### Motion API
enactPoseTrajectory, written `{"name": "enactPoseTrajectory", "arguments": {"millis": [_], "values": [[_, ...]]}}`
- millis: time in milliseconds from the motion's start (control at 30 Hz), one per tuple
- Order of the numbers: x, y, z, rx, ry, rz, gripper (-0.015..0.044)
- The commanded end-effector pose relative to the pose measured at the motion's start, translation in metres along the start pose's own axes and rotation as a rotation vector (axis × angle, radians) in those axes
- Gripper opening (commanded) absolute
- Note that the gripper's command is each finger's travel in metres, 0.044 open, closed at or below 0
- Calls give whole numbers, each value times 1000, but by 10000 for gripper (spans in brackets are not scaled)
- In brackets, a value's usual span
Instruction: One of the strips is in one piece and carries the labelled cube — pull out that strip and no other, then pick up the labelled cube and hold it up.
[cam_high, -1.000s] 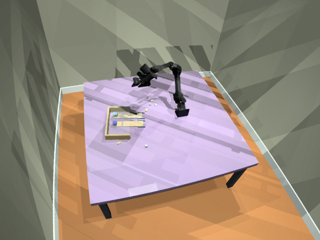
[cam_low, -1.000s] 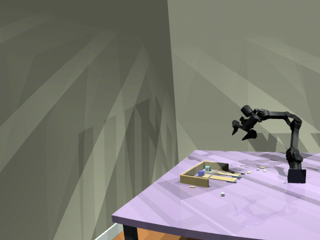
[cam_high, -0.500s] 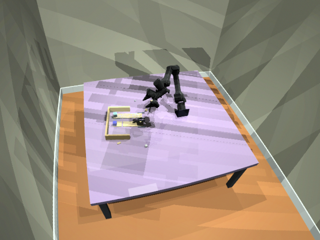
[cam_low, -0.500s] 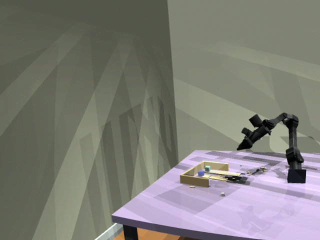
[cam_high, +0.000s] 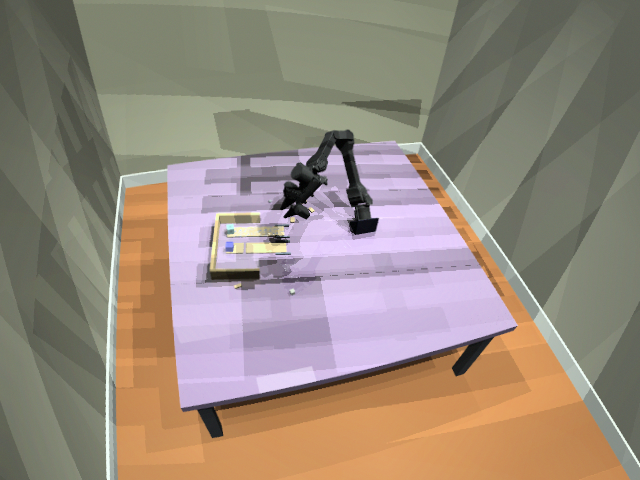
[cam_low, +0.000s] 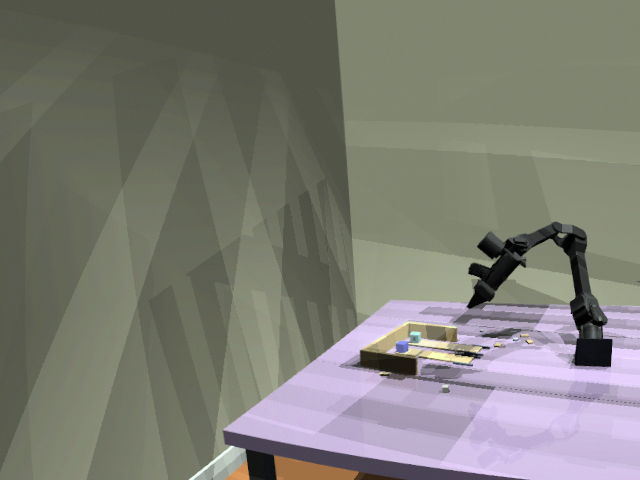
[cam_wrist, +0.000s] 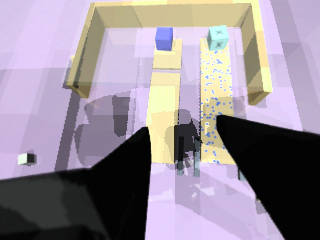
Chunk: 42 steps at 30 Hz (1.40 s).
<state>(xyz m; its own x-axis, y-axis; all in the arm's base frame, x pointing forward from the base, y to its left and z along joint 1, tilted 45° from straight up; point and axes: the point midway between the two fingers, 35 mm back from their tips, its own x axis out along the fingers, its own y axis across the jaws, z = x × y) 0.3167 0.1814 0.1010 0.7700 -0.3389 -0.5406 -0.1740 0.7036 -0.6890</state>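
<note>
A turquoise cube with dark marks (cam_high: 230, 227) (cam_low: 415, 336) (cam_wrist: 218, 37) sits on the far end of a blue-speckled strip (cam_high: 258, 231) (cam_wrist: 215, 75), which shows no gap. A plain blue cube (cam_high: 229, 246) (cam_low: 402, 346) (cam_wrist: 164, 38) sits on the short far piece of a plain tan strip (cam_high: 266, 248) (cam_low: 447, 357) (cam_wrist: 164, 100); a gap separates this piece from the long near piece. My gripper (cam_high: 284, 212) (cam_low: 469, 305) (cam_wrist: 182, 127) is partly open and empty. It hangs above the table, higher than the strips, tilted towards them. In the wrist view the right finger covers part of the speckled strip's near end.
A low wooden wall (cam_high: 235, 274) (cam_low: 387, 360) (cam_wrist: 172, 15) surrounds the strips' far ends on three sides. Thin dark rails (cam_wrist: 197, 157) lie beside the strips. A small whitish block (cam_high: 292, 291) (cam_low: 445, 388) (cam_wrist: 26, 159) and small tan chips (cam_high: 237, 285) (cam_low: 384, 373) lie outside the wall.
</note>
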Motion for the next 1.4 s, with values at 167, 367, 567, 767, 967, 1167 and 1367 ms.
{"name": "enactPoseTrajectory", "arguments": {"millis": [167, 367, 567, 767, 967, 1167, 1367], "values": [[56, -33, -14, 114, 426, -41, 6], [79, -64, -35, 200, 711, -100, 0], [79, -66, -36, 203, 720, -102, 0], [83, -66, -39, 203, 720, -102, 0], [91, -66, -45, 203, 719, -101, 0], [99, -67, -51, 203, 719, -101, 0], [106, -68, -58, 203, 719, -101, 0]]}}
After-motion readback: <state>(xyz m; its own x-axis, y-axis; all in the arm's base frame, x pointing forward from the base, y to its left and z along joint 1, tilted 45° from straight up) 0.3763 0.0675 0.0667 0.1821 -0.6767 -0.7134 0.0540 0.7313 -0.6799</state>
